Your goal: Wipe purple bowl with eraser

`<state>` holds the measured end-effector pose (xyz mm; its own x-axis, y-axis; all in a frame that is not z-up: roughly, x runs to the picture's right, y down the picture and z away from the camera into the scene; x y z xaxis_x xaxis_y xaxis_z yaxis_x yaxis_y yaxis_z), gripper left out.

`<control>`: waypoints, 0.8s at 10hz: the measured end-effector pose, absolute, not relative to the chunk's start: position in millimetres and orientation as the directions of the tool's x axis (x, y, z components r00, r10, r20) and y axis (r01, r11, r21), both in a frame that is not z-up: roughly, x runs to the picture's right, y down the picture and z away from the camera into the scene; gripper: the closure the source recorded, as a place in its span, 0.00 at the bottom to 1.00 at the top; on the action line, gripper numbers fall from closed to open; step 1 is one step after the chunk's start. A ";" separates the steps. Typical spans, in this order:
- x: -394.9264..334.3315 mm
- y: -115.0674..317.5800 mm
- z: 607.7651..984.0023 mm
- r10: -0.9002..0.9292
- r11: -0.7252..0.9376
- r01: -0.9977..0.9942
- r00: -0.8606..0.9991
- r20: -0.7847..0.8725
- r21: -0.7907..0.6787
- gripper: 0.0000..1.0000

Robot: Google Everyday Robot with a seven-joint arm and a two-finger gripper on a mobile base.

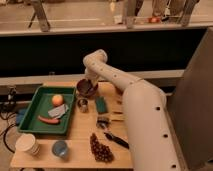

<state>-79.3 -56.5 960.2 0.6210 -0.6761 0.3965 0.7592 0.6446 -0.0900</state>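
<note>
The purple bowl (85,88) stands at the back of the wooden table (80,132), just right of the green tray. My gripper (89,81) reaches down from the arm's elbow and sits right at the bowl's far rim, over its inside. Whether it holds anything is hidden. A dark green rectangular block (101,105), possibly the eraser, lies flat on the table just right of the small metal cup (82,104) and in front of the bowl.
A green tray (30,115) at left holds an orange fruit (57,99), a grey cloth (59,111) and a red-orange piece (48,120). A white paper cup (27,145), a blue cup (60,148), grapes (100,147) and a black-handled tool (116,139) lie near the front.
</note>
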 end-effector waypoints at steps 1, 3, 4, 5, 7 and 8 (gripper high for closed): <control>-61.1 -57.8 957.8 -0.691 0.631 0.770 0.614 0.383 -0.096 1.00; -21.1 -60.0 953.2 -0.715 0.605 0.789 0.599 0.361 -0.110 1.00; -7.8 -61.7 952.7 -0.723 0.597 0.793 0.596 0.351 -0.116 1.00; -2.2 -64.3 952.9 -0.730 0.591 0.798 0.590 0.346 -0.115 1.00; -3.3 -74.1 957.3 -0.750 0.572 0.814 0.570 0.335 -0.106 1.00; -11.6 -79.3 959.9 -0.763 0.557 0.824 0.556 0.330 -0.099 1.00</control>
